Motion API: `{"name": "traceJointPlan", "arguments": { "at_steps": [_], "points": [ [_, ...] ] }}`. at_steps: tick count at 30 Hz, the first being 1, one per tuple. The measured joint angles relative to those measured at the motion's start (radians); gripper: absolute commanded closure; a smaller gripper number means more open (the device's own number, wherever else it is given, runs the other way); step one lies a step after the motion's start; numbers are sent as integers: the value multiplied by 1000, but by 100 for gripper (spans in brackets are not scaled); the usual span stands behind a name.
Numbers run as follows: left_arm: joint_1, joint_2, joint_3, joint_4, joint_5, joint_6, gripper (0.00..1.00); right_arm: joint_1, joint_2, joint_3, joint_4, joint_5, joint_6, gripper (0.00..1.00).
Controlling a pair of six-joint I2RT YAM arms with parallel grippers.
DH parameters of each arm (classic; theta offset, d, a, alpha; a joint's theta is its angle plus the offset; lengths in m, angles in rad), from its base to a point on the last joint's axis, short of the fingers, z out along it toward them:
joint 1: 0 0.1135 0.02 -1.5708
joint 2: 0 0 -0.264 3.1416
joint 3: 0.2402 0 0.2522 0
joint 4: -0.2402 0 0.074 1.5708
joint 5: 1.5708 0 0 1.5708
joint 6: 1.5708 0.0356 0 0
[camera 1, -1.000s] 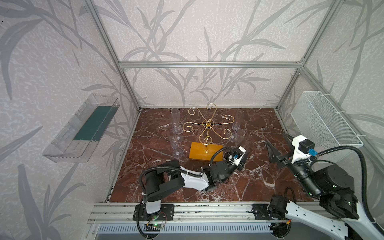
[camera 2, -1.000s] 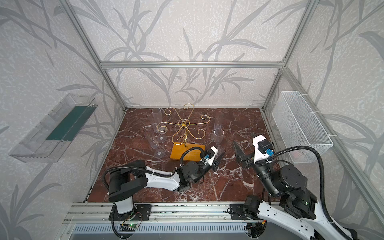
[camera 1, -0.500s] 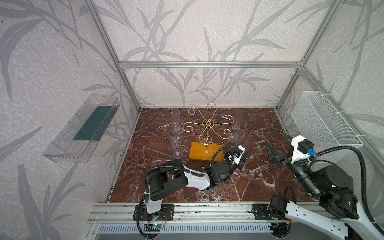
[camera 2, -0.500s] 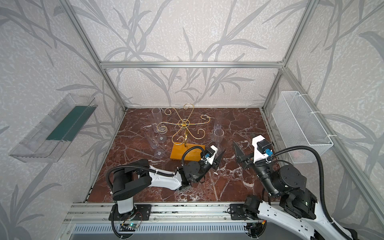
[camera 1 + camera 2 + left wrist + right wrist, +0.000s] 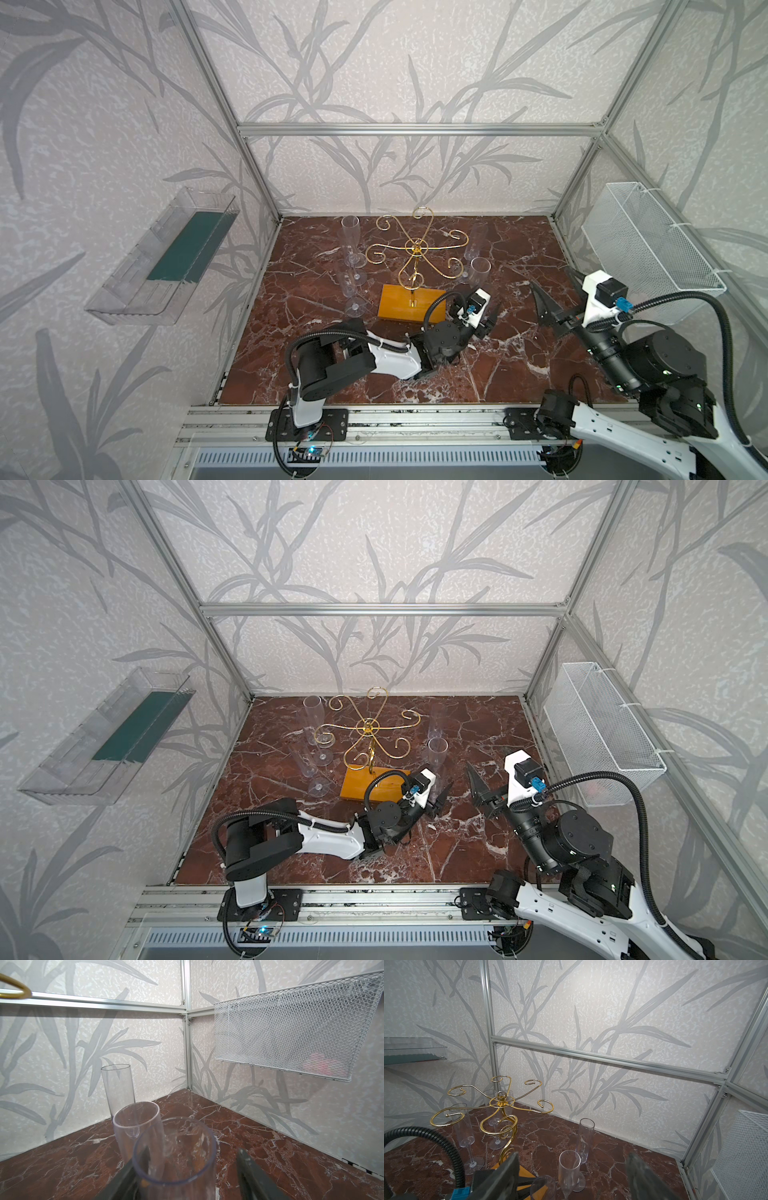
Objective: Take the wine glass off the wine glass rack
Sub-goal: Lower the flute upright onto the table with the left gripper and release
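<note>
The wine glass (image 5: 174, 1167) stood upright, foot on the marble as far as I could tell through the clear bowl. It sat right between the fingers of the left gripper (image 5: 193, 1153), just off the right end of the wooden base of the wine glass rack (image 5: 417, 249). Those jaws were spread, one finger well clear of the bowl, so nothing was pinched. Every curl of the rack looked bare. The right gripper (image 5: 573, 1156), also spread and empty, hung farther to the right. I judged the left arm's next move to be a straight backing-out, lest a finger tip the tall glass.
</note>
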Motion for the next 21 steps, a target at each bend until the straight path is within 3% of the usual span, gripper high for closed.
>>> {"name": "traceJointPlan", "arguments": {
  "at_steps": [10, 14, 21],
  "points": [
    [-11, -8, -3, -10, -3, 9, 20, 0, 0, 0, -3, 0, 3, 21],
    [-24, -39, -21, -16, -10, 19, 10, 0, 0, 0, -3, 0, 7, 21],
    [-43, -110, -72, -14, -29, 32, 7, 0, 0, 0, -3, 0, 10, 21]
  ]
}}
